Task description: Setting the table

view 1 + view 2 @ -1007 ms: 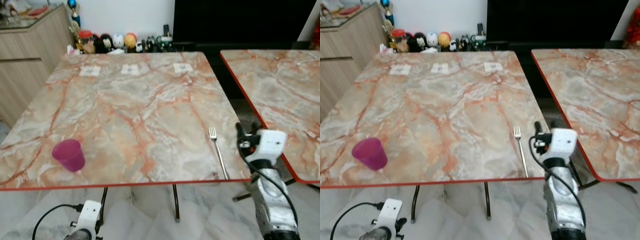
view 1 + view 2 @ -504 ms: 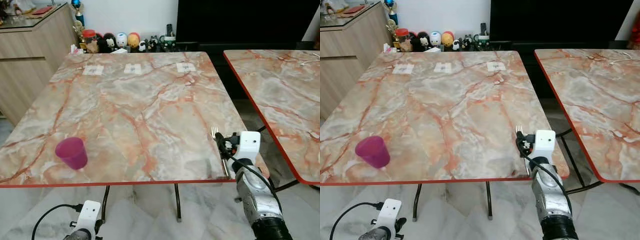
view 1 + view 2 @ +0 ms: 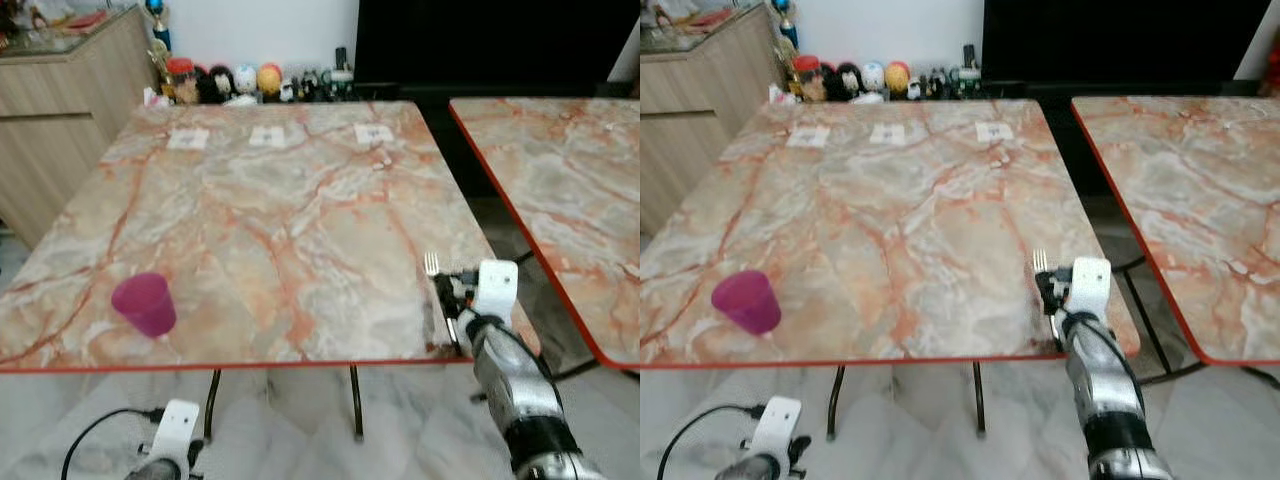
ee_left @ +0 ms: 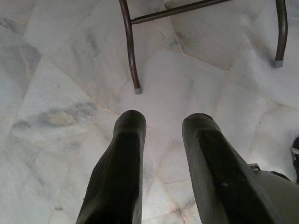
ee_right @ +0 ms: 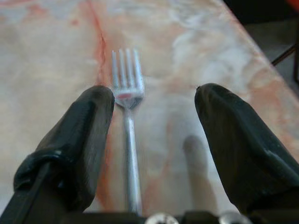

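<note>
A silver fork (image 3: pixel 431 264) lies near the front right corner of the marble table (image 3: pixel 280 200), tines pointing away from me. My right gripper (image 3: pixel 447 296) hovers low over the fork's handle and stands open. In the right wrist view the fork (image 5: pixel 127 135) lies between the two fingers (image 5: pixel 88 126), close to one of them and apart from the other. A pink cup (image 3: pixel 145 303) stands upright near the front left edge. My left gripper (image 4: pixel 163 122) hangs open below the table over the floor, holding nothing.
A second marble table (image 3: pixel 560 180) stands to the right across a narrow gap. Three small paper cards (image 3: pixel 265 135) lie along the far edge. Behind are figurines (image 3: pixel 230 82) and a wooden cabinet (image 3: pixel 60 110) at the left. Metal table legs (image 4: pixel 131 51) stand near my left gripper.
My right gripper has moved left from beside the table's edge to over the fork's handle. The cup and fork have not moved; the left arm stays hanging.
</note>
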### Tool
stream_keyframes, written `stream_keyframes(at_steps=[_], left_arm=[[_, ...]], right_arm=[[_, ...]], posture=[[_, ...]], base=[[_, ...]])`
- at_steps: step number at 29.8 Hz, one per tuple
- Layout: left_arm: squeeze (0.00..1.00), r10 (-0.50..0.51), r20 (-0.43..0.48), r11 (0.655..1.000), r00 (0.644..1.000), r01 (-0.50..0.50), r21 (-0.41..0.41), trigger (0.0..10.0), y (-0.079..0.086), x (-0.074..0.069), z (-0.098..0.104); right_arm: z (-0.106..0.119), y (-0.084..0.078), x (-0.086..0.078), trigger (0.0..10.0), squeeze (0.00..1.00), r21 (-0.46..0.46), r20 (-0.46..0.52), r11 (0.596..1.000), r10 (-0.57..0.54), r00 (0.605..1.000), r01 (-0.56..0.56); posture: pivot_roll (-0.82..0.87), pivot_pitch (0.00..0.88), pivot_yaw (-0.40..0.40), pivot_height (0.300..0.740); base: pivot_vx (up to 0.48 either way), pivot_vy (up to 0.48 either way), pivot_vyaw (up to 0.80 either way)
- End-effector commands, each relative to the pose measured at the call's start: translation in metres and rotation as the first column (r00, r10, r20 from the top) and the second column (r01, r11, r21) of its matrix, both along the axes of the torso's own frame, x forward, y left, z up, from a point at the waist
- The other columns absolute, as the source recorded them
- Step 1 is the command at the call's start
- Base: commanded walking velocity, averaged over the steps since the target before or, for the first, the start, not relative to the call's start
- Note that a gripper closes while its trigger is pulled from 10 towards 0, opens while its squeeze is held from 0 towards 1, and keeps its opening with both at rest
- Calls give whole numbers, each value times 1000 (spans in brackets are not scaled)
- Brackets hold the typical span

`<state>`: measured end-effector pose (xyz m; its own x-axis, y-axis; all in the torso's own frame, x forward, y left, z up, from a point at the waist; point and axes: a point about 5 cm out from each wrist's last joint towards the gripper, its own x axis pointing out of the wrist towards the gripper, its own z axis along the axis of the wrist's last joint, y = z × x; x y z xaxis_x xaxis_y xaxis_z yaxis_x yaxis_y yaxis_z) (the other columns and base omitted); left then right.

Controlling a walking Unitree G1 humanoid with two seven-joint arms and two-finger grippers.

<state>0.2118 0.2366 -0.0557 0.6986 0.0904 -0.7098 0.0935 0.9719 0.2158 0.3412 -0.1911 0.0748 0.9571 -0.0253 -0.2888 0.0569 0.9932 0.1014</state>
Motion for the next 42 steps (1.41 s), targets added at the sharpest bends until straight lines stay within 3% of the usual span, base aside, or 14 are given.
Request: stream_keyframes(at_steps=[1,6,14,15,16,18,20,21,37,38,39,40,41,42], left_arm=[[0,3,-20,1000,1000,-3,0,10000,1,-2,-1],[0,10,-22,1000,1000,-10,1,10000,2,-3,-2],[0,13,-25,1000,1000,-13,3,10000,3,-3,-2],[0,13,-26,1000,1000,-12,2,10000,3,-4,-2],[0,12,-26,1000,1000,-12,2,10000,3,-4,-2],[0,12,-27,1000,1000,-12,2,10000,3,-4,-2],[0,13,-28,1000,1000,-13,2,10000,3,-4,-2],[0,13,-29,1000,999,-13,2,10000,3,-4,-2],[0,19,-39,1000,999,-19,2,10000,4,-7,-4],[0,19,-39,1000,999,-19,2,10000,4,-7,-4],[0,18,-40,1000,999,-18,1,10000,4,-7,-4],[0,18,-40,1000,999,-18,1,10000,4,-7,-4],[0,18,-40,1000,999,-18,1,10000,4,-7,-4],[0,18,-41,1000,999,-18,0,10000,4,-7,-4]], right_arm=[[-3,2,1,10000,0,9,-27,1000,13,1000,-12],[8,8,13,10000,0,27,-16,1000,17,1000,-16],[0,9,13,9804,0,41,-62,999,16,998,-14],[-1,9,12,4392,0,44,-64,999,12,998,-9],[-1,8,12,3529,0,45,-65,999,11,998,-9],[-2,8,12,3569,0,45,-70,999,10,997,-7],[-3,6,12,7294,0,41,-77,999,5,997,-2],[-3,6,12,10000,0,42,-80,999,1,997,2],[-10,9,11,9804,0,76,-124,997,17,992,-7],[-11,10,10,6980,0,75,-126,997,19,992,-9],[-12,11,10,2706,0,76,-129,997,33,991,-23],[-13,12,9,784,0,75,-132,997,41,990,-31],[-13,12,9,784,0,75,-132,997,41,990,-31],[-14,12,9,118,0,76,-135,997,41,990,-31]], posture=[[57,17,3,740],[62,15,3,740],[62,11,2,740],[62,11,2,740],[62,11,2,740],[62,11,2,740],[58,15,3,740],[58,15,3,740],[62,18,2,740],[62,18,2,740],[64,18,1,740],[64,18,1,740],[64,18,1,740],[64,18,1,740]], base=[[0,0,0],[0,0,0],[0,0,0],[0,0,0],[0,0,0],[0,0,0],[0,0,0],[0,0,0],[0,0,0],[0,0,0],[0,0,0],[0,0,0],[0,0,0],[0,0,0]])
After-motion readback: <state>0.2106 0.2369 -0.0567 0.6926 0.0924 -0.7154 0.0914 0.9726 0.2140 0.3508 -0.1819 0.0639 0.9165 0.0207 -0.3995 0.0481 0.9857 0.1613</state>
